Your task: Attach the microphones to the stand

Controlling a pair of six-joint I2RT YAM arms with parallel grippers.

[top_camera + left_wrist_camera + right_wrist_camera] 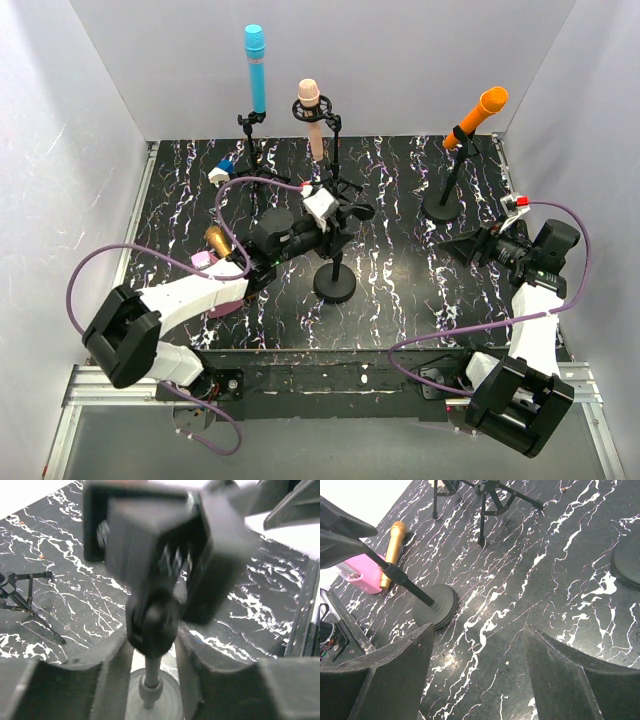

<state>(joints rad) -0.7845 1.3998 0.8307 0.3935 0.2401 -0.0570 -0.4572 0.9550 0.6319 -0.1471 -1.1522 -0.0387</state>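
The left gripper [150, 647] flanks the head joint of the centre stand [334, 284]; whether it clamps it, I cannot tell. The right gripper [480, 630] is released and empty. The golden-brown microphone [216, 240] lies at 9 o'clock; the cyan microphone [256, 65], pink microphone [312, 115] and orange microphone [480, 112] sit clipped at 11, 12 and 2 o'clock.

arms [190, 295]: white links, black joints | cables [69, 292]: purple | fingers [395, 675]: black, wedge-shaped
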